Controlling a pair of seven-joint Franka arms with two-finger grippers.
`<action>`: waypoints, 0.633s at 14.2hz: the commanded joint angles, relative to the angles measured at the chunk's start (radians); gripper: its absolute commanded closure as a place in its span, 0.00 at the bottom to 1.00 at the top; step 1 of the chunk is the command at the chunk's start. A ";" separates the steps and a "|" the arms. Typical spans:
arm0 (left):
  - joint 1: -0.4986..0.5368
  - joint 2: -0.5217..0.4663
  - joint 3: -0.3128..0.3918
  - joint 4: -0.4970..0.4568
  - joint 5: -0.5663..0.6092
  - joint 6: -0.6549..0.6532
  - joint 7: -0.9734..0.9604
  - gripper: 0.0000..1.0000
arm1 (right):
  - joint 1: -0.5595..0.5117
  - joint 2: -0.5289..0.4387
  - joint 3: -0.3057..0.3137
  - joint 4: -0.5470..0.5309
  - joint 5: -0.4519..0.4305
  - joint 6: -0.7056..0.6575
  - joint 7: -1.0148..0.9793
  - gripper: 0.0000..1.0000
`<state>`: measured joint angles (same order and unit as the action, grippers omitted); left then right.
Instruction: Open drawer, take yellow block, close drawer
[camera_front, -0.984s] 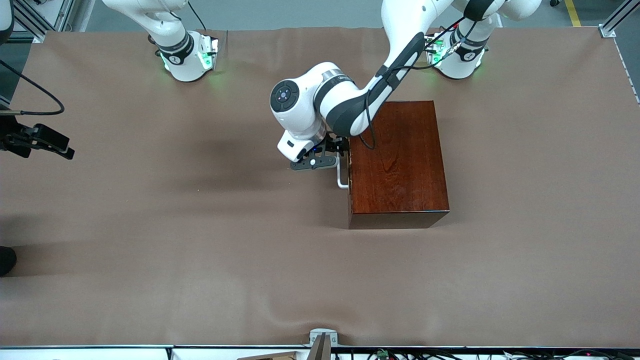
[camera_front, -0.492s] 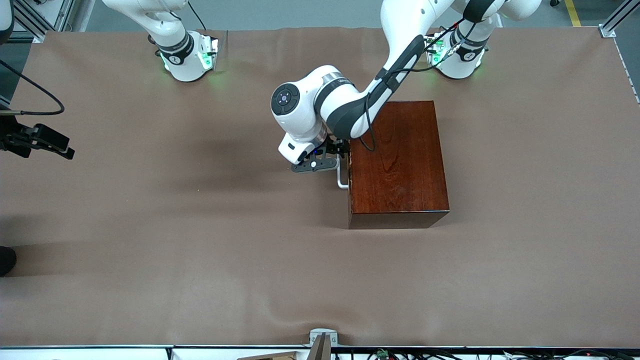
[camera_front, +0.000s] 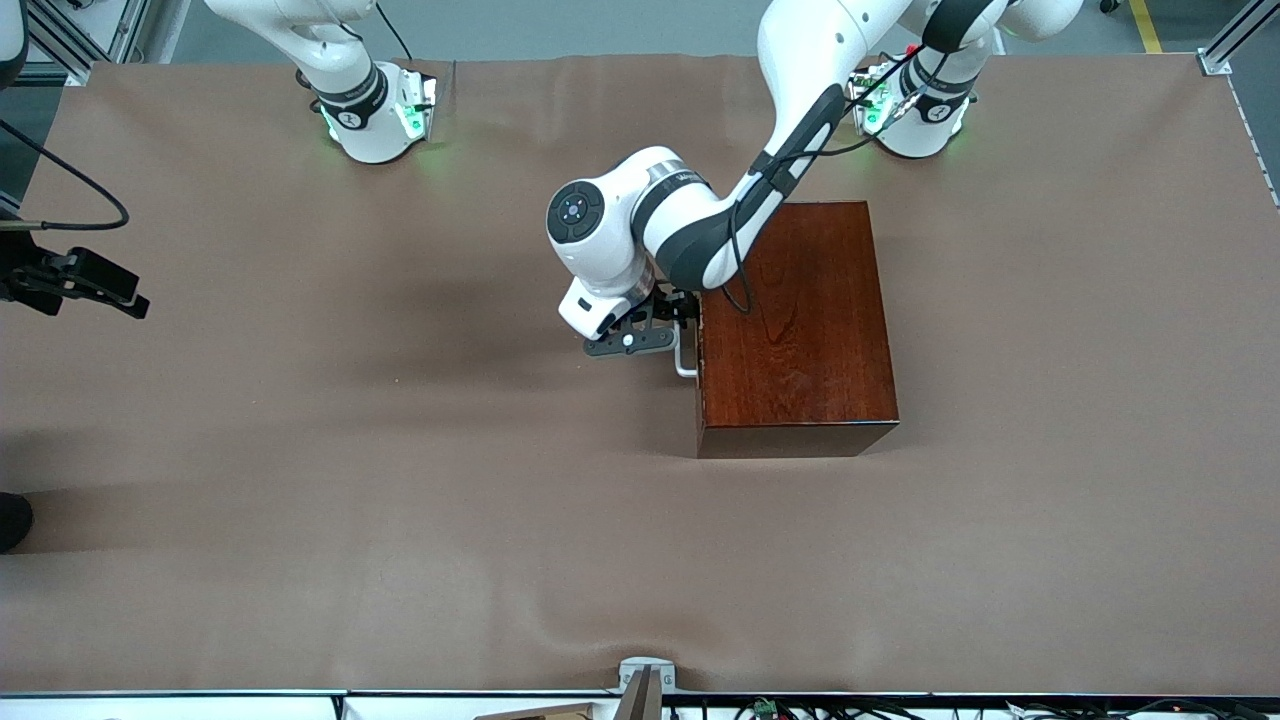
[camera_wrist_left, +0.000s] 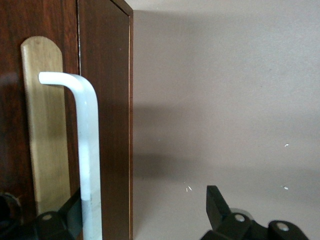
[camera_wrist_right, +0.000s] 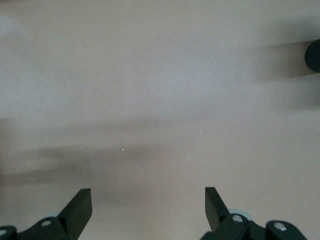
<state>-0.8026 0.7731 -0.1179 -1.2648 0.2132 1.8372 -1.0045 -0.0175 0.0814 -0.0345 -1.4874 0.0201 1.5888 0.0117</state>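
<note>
The wooden box (camera_front: 795, 330), glossy dark reddish-brown, stands on the brown-covered table (camera_front: 400, 520) toward the left arm's end, its drawer face turned toward the right arm's end. The drawer (camera_wrist_left: 45, 145) sits shut, flush in that face; in the left wrist view its dark reddish-brown front shows, with a pale wood strip on it and the white U-shaped handle (camera_wrist_left: 87, 150) standing out in front of it. The yellow block is not visible in any view.

The left gripper (camera_front: 655, 335) is down in front of the drawer, level with the handle. Its fingers (camera_wrist_left: 217, 205) are spread wide: one finger is near the bar at the box face, the other stands well out over the bare table, so the bar lies inside the gap close to one finger. Whether that finger touches the bar cannot be told, and nothing is clamped.

The right gripper (camera_front: 100, 285) waits over the edge of the table at the right arm's end, well apart from the box. Its fingers (camera_wrist_right: 80, 205) are fully spread and hold nothing, with only plain table cover beneath them.
</note>
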 joint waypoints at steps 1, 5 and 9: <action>-0.018 0.021 0.011 0.041 0.028 0.005 -0.003 0.00 | -0.015 -0.015 0.012 -0.005 0.011 -0.007 0.008 0.00; -0.026 0.023 0.009 0.041 0.026 0.056 -0.048 0.00 | -0.015 -0.015 0.012 -0.005 0.011 -0.009 0.008 0.00; -0.043 0.031 0.007 0.041 0.025 0.082 -0.094 0.00 | -0.015 -0.015 0.012 -0.005 0.011 -0.009 0.008 0.00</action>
<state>-0.8206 0.7744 -0.1141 -1.2644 0.2133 1.9031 -1.0592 -0.0175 0.0814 -0.0345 -1.4874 0.0201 1.5882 0.0117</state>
